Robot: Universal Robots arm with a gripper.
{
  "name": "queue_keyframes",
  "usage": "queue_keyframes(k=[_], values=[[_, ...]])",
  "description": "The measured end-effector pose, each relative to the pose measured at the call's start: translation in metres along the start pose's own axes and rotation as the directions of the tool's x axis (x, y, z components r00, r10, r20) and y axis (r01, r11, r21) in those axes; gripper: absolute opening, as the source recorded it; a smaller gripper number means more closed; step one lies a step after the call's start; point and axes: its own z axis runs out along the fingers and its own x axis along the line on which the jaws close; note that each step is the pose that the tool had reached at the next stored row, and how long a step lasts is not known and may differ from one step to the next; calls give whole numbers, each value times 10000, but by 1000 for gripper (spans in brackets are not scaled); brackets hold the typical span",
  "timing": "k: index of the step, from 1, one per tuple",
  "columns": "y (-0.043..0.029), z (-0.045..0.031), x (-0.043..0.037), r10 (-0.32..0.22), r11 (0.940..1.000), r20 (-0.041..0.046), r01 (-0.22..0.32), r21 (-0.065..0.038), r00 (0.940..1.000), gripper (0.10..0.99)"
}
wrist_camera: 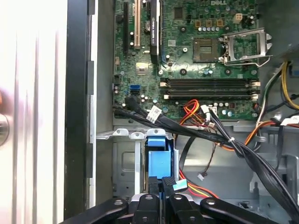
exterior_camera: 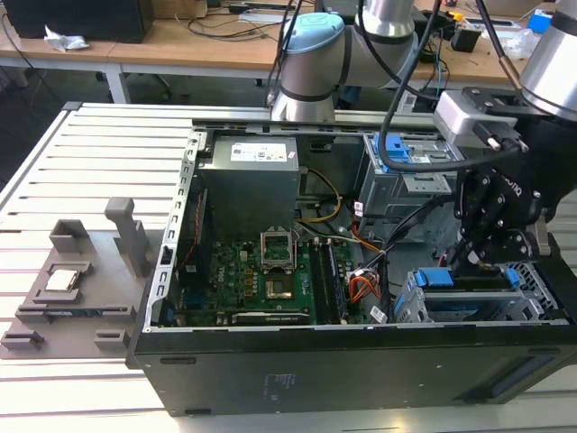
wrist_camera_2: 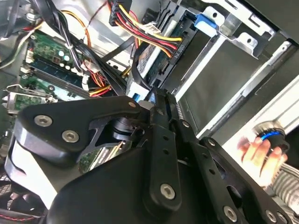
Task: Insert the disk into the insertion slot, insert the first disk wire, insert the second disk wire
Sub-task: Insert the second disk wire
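The disk point(exterior_camera: 469, 303), grey in a bright blue carrier, lies inside the insertion slot point(exterior_camera: 407, 307), a silver metal cage at the case's corner on the exterior view's right. The first wrist view shows the carrier's blue handle point(wrist_camera: 159, 161) in the cage point(wrist_camera: 125, 161). My gripper point(exterior_camera: 458, 260) hangs over the disk's handle end. Its fingers point(wrist_camera: 154, 186) are drawn together on a black wire plug point(wrist_camera: 170, 182) with a blue tab, right at the disk's edge. A plug with red, yellow and black wires point(wrist_camera_2: 163, 44) sits against the disk's end point(wrist_camera_2: 150, 60).
Bundled black cables point(wrist_camera: 205, 133) cross from the motherboard point(wrist_camera: 205, 56) past the cage. A taller grey bay with a blue latch point(exterior_camera: 393, 149) stands behind. A person's hand point(wrist_camera_2: 254, 150) rests outside the case wall. A grey fixture block point(exterior_camera: 72, 280) sits on the slatted table.
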Motion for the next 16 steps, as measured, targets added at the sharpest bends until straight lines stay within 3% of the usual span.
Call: queue_keyframes(k=[2, 4, 5, 12, 16], values=[[-10, 6, 43, -14, 10000, 261, 14, -2, 9997, 149], [-39, 10, 61, -23, 10000, 449, 24, -13, 9990, 149], [-57, 13, 61, -24, 10000, 500, 25, -20, 9987, 149], [-142, 43, 58, -22, 10000, 538, 25, -45, 9986, 149], [-153, 56, 51, -23, 10000, 557, 25, -45, 9984, 149]])
